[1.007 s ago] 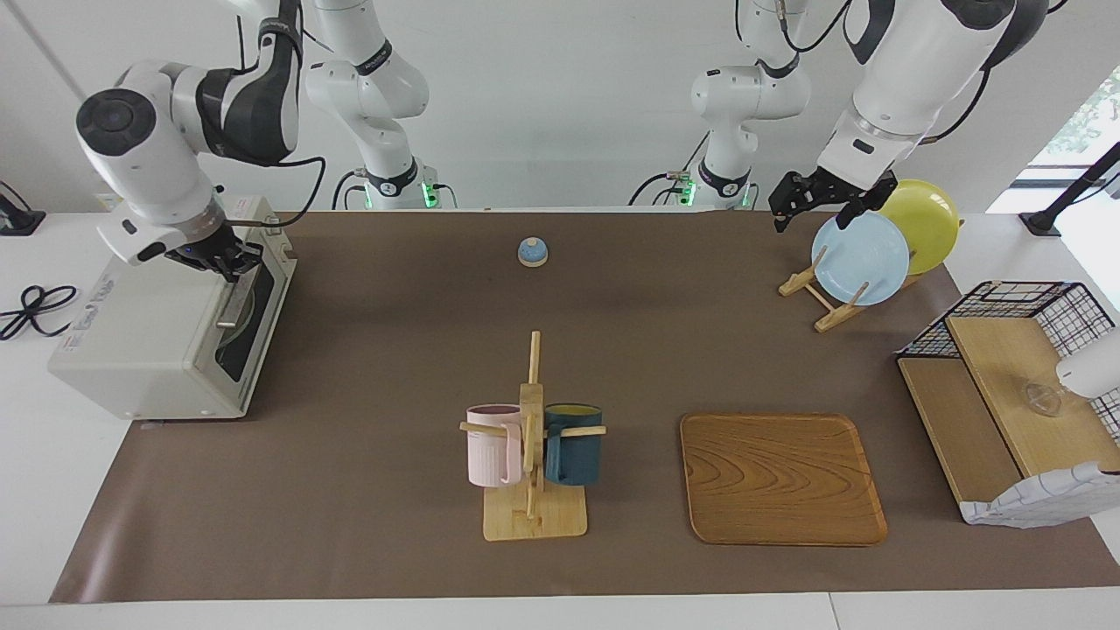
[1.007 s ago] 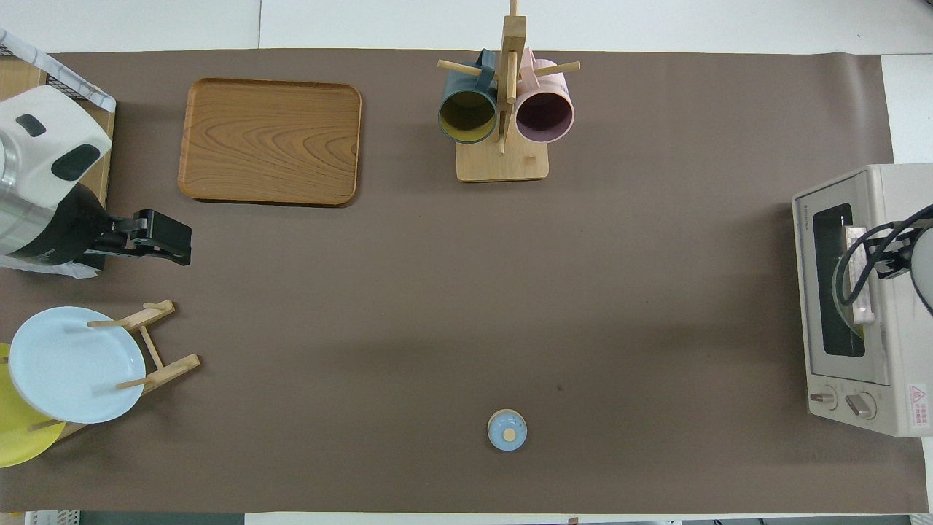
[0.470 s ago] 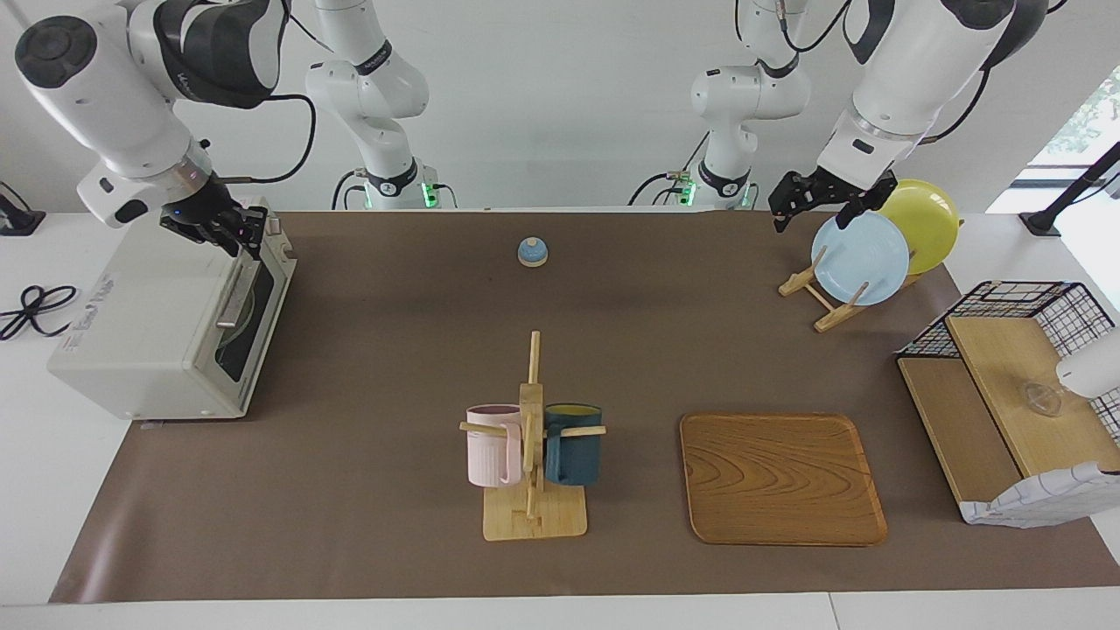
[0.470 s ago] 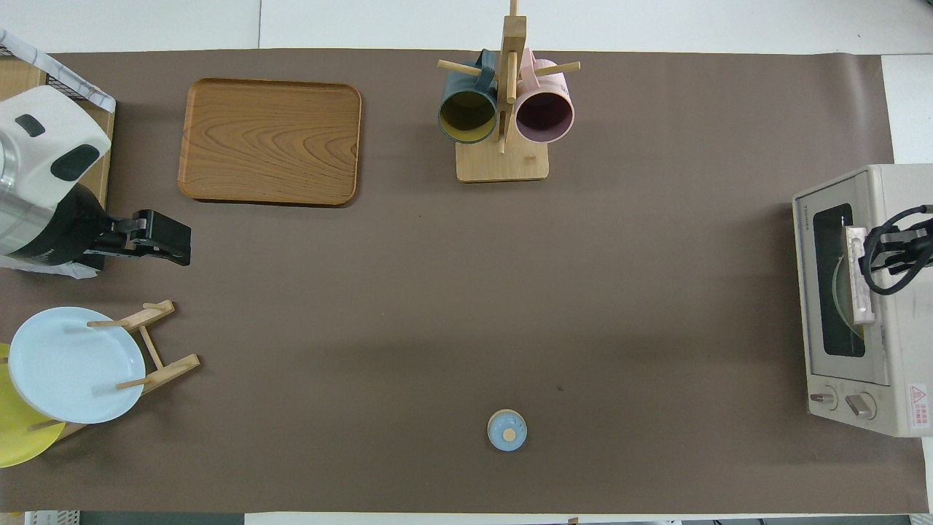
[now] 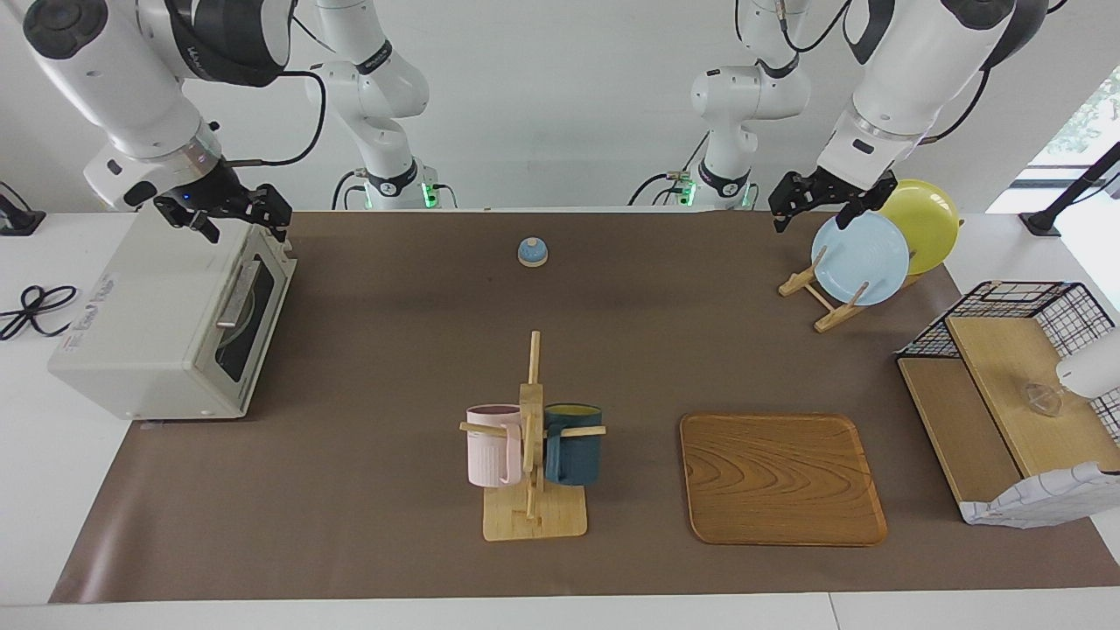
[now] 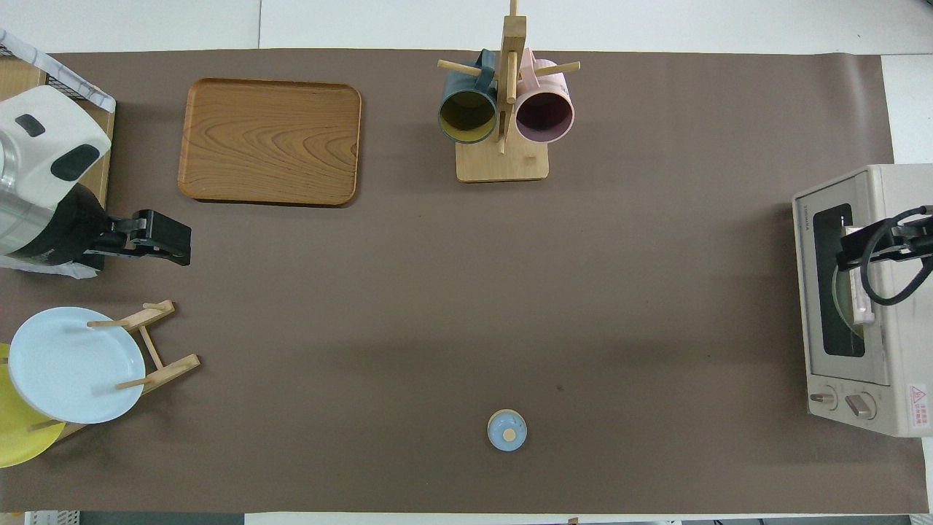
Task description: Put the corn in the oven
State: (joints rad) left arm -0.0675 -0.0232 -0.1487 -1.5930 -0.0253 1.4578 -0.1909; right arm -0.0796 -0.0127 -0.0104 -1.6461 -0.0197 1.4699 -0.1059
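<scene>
A: corn? can't make it out; oven door shut, front facing the worktop's middle, long axis running toward and away from robots
B: right hand wide, empty, over oven; left hand wide, waiting above plate rack

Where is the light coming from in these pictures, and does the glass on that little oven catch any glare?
Facing view: bright daylight washes out a window at the left arm's end; soft shadows lie under the wooden tray and mug rack. Overhead view: even light; the oven door stays dark, without strong glare.
</scene>
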